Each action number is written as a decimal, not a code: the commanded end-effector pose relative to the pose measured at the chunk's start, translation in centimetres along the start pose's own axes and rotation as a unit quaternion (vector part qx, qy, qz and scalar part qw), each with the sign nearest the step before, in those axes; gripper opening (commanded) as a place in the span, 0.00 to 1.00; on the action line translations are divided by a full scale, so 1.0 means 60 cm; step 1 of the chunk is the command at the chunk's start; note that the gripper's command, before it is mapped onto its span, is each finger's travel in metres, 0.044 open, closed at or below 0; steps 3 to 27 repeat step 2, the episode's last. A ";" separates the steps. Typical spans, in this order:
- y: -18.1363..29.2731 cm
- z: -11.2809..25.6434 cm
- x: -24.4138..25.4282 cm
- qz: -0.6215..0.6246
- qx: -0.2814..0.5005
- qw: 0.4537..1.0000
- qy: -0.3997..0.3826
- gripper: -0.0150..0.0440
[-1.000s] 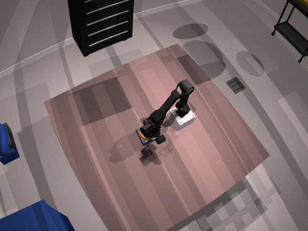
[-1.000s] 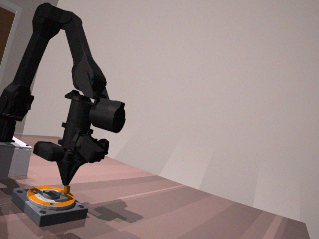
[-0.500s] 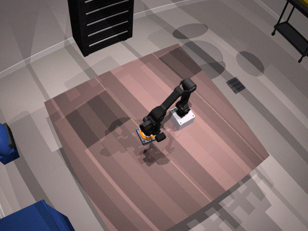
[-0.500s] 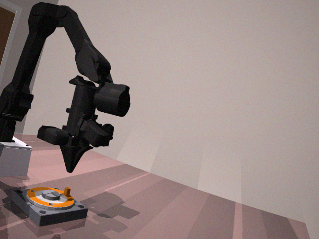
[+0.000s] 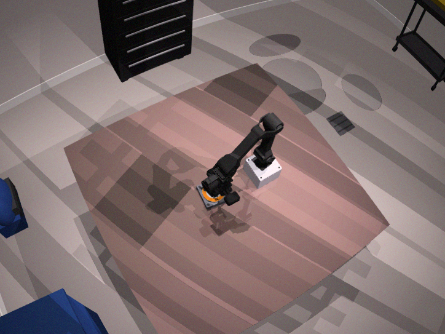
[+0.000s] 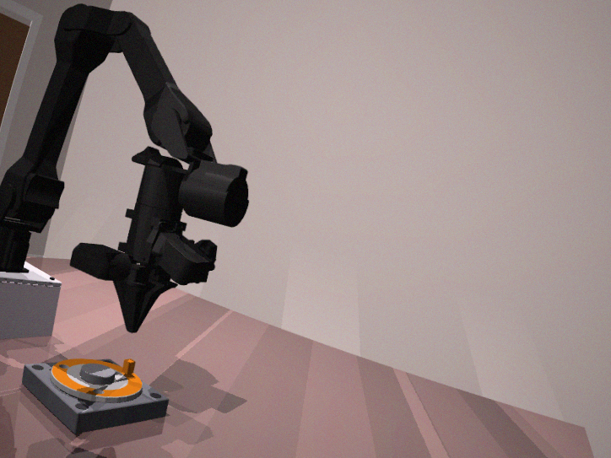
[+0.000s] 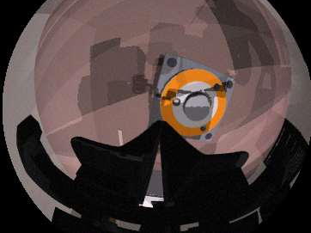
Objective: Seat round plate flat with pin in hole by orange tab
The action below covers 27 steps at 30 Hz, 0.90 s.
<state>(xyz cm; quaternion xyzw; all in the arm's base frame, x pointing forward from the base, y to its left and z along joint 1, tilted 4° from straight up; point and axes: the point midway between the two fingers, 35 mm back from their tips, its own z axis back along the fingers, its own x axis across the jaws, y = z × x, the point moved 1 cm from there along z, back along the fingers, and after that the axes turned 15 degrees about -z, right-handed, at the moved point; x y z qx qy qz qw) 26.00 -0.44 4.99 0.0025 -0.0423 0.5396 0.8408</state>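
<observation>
The round plate, an orange ring (image 5: 209, 198) (image 6: 63, 384) (image 7: 193, 76) with a pale inner band, sits around the grey post (image 6: 98, 372) (image 7: 198, 106) on the square grey base (image 6: 122, 419) (image 7: 185, 63). In the exterior view no gap shows under its near edge, so it looks flat. The orange tab (image 6: 128, 368) (image 7: 170, 95) stands on the right in that view. Beside it in the wrist view is a small round spot with a light top; I cannot tell whether this is the pin inside the hole. My gripper (image 6: 133, 329) (image 7: 161, 125) is shut and empty, above the plate, touching nothing.
The arm's white mount (image 5: 262, 173) (image 6: 28, 304) stands beside the base on the pinkish mat (image 5: 297, 214). A black drawer cabinet (image 5: 148, 29), a black cart (image 5: 421, 47) and blue objects (image 5: 48, 315) stand off the mat. Shadows cross the plate and mat.
</observation>
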 end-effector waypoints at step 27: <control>0.000 -0.001 0.000 0.000 0.000 1.000 0.000 0.25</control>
